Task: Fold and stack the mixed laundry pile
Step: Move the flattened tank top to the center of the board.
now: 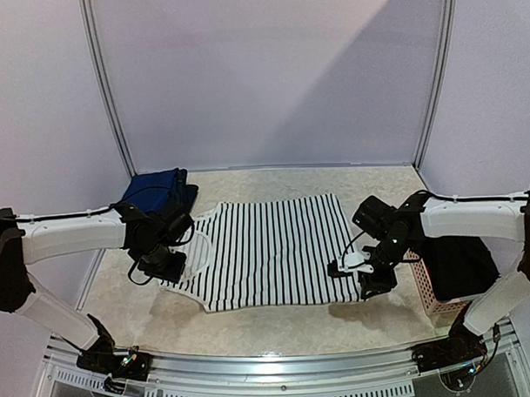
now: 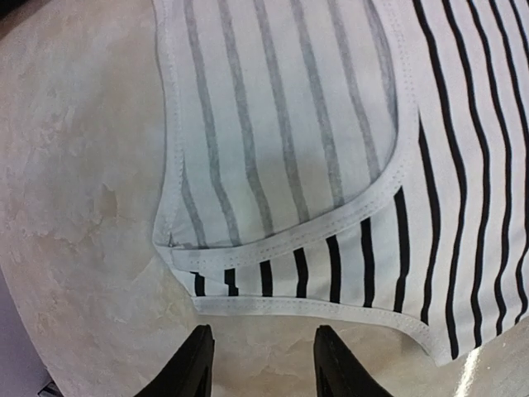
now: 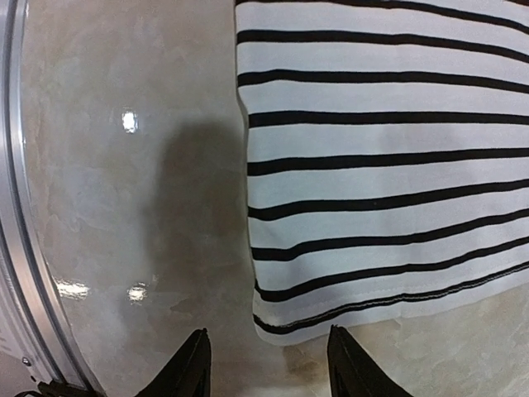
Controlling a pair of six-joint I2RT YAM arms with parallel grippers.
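The black-and-white striped tank top [image 1: 271, 250] lies spread flat in the middle of the table. My left gripper [image 1: 167, 265] hovers open and empty just off its shoulder strap; in the left wrist view [image 2: 260, 364] the white-edged strap [image 2: 281, 277] lies just beyond the fingertips. My right gripper [image 1: 372, 282] hovers open and empty at the top's near right hem corner [image 3: 285, 327], which lies between the fingertips [image 3: 264, 368]. A navy piece [image 1: 158, 190] lies folded at the back left. A black garment [image 1: 459, 266] lies in the basket at the right.
The pink slotted basket [image 1: 429, 293] stands at the right edge beside my right arm. Grey walls close the back and sides. A metal rail [image 1: 271, 364] runs along the near edge.
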